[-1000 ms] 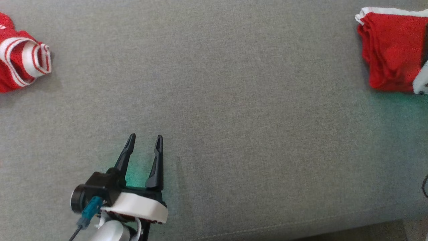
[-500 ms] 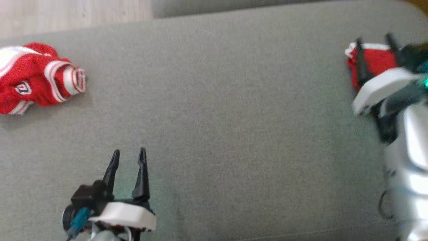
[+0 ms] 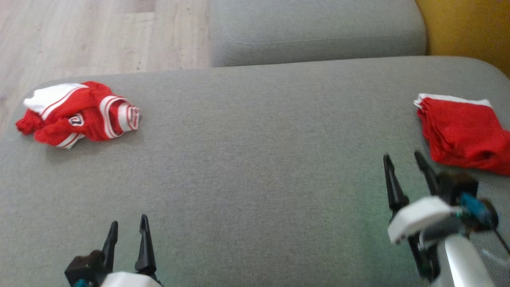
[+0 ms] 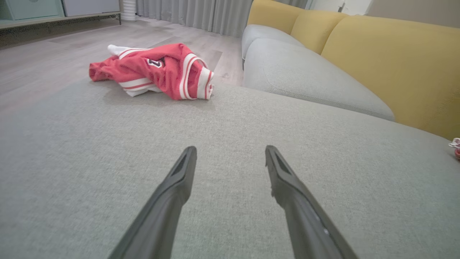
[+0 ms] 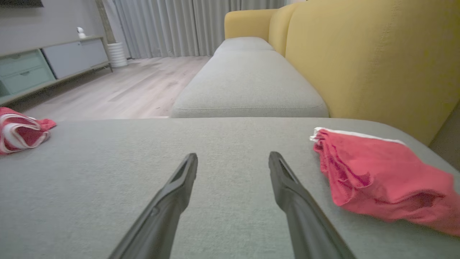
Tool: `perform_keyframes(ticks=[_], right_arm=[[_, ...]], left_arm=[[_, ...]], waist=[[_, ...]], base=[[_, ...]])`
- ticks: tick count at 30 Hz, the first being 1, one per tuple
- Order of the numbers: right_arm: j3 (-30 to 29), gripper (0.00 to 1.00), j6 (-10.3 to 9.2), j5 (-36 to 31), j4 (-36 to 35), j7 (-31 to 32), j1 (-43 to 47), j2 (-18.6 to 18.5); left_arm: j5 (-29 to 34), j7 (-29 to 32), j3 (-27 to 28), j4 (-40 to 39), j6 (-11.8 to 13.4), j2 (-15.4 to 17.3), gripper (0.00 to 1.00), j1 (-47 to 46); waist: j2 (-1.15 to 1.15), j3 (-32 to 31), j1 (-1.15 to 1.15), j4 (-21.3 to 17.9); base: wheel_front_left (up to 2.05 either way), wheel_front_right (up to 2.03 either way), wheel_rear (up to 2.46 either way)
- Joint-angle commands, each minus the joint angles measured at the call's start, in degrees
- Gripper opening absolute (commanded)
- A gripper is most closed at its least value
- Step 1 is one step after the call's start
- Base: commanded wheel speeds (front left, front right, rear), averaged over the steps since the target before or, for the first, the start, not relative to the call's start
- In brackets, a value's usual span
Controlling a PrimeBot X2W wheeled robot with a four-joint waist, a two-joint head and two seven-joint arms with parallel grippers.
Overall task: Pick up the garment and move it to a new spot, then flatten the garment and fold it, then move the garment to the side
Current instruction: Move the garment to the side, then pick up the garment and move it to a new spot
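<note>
A crumpled red and white garment [image 3: 79, 119] lies at the far left of the grey seat [image 3: 255, 167], also seen ahead in the left wrist view [image 4: 161, 72] and at the left edge of the right wrist view [image 5: 18, 133]. A folded red garment [image 3: 462, 133] with a white edge rests at the far right [image 5: 377, 172]. My left gripper [image 3: 128, 223] hovers open over bare fabric near the front edge [image 4: 230, 149], well short of the crumpled garment. My right gripper [image 3: 402, 157] is open and empty [image 5: 233, 155], just left of the folded garment and not touching it.
A second grey seat cushion [image 3: 318, 32] adjoins the far side, with a yellow backrest [image 3: 470, 28] to the right. Wooden floor [image 3: 79, 32] lies beyond the seat's left end. A low cabinet [image 5: 36, 68] stands against the far wall.
The head camera has tilted up, bringing the floor and the second cushion into view. My right gripper has drawn back off the folded garment toward the front. Both grippers stay open.
</note>
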Motion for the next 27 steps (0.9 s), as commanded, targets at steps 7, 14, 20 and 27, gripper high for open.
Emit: perform_keyframes(ticks=[7,14,20,27], right_arm=[[1.58,1.00,0.37,5.15,-7.38,-2.59,7.43,0.32],[2.92,1.00,0.37,5.89,-9.42,-3.25,12.35,0.33],[3.35,1.00,0.37,5.89,-9.31,-3.15,13.10,0.33],[3.50,1.00,0.37,5.50,-9.47,-2.85,13.07,0.33]], left_arm=[[-0.46,-0.48,1.15,-0.98,0.06,0.78,1.00,-0.29],[-0.59,-0.14,0.16,-0.39,-0.10,0.20,1.00,-0.04],[-0.55,-0.20,-0.09,-0.19,-0.06,-0.02,1.00,-0.25],[-0.53,-0.37,-0.03,-0.26,-0.01,0.09,1.00,-0.43]], waist=[[0.00,-1.36,0.02,2.22],[0.00,-2.28,0.02,3.24],[0.00,-2.44,0.02,3.66],[0.00,-2.30,0.02,3.52]], base=[[0.00,0.00,0.00],[0.00,0.00,0.00],[0.00,0.00,0.00],[0.00,0.00,0.00]])
